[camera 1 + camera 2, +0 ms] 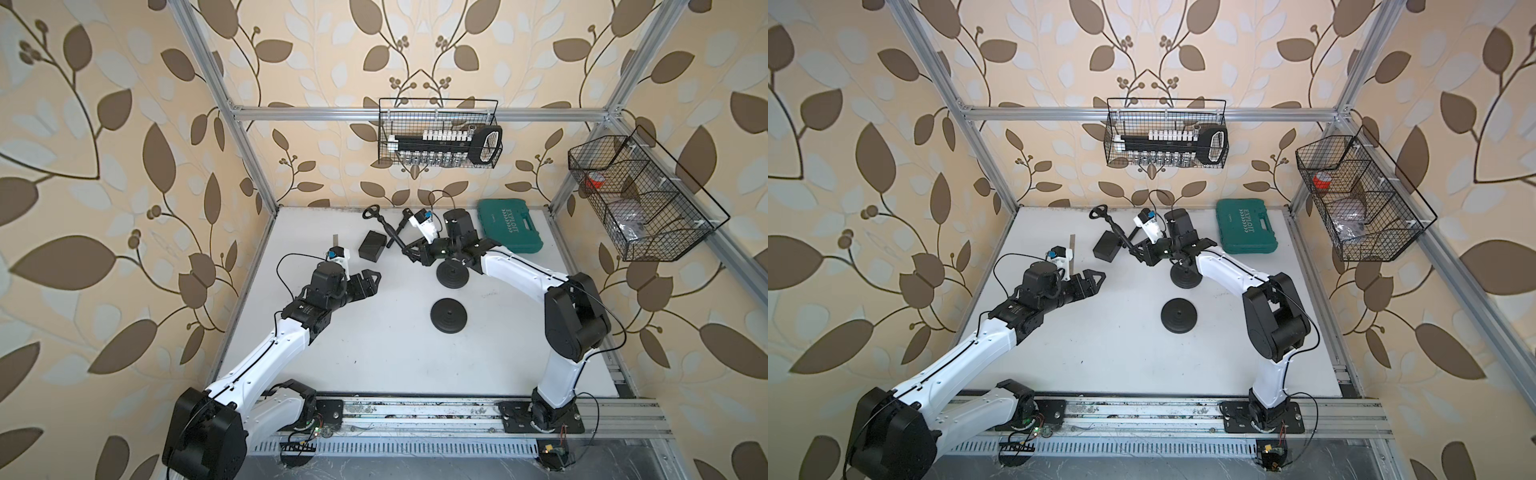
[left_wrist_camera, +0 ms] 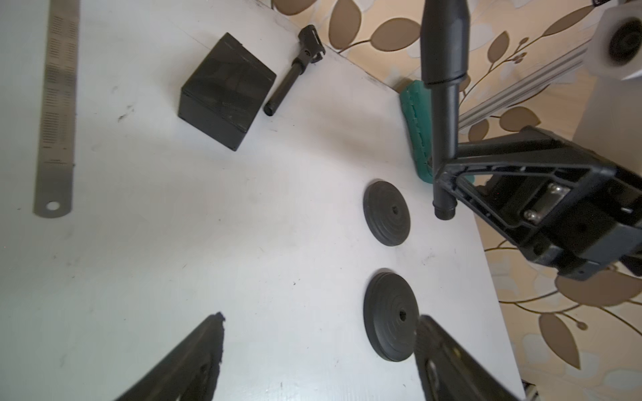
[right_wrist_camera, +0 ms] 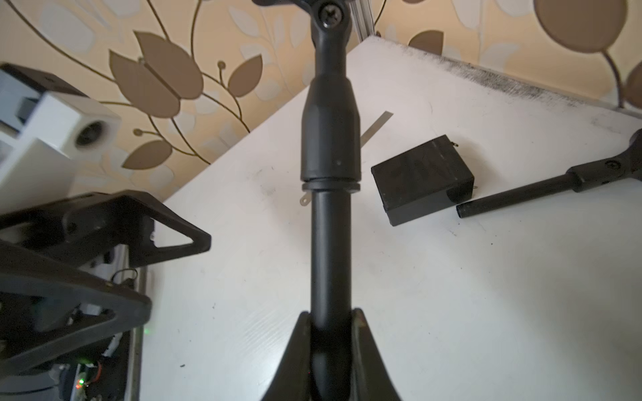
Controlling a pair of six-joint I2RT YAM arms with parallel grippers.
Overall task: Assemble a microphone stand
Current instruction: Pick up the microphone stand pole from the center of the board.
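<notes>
My right gripper (image 3: 330, 312) is shut on a black stand pole (image 3: 330, 225) and holds it aslant. Both top views show that gripper (image 1: 409, 251) (image 1: 1138, 253) above the far round base (image 1: 452, 275). In the left wrist view the pole (image 2: 443, 114) ends just beside that base (image 2: 386, 213), apart from it. A second round base (image 1: 449, 316) (image 2: 391, 317) lies nearer the front. My left gripper (image 1: 370, 282) (image 2: 319, 347) hangs open and empty to the left of the bases. A second pole with a clip (image 2: 291, 80) (image 3: 521, 191) lies beside a black box (image 1: 372, 246).
A steel ruler (image 2: 57, 104) lies near the left edge. A green tool case (image 1: 510, 230) sits at the back right. Wire baskets hang on the back wall (image 1: 438, 133) and the right wall (image 1: 636, 199).
</notes>
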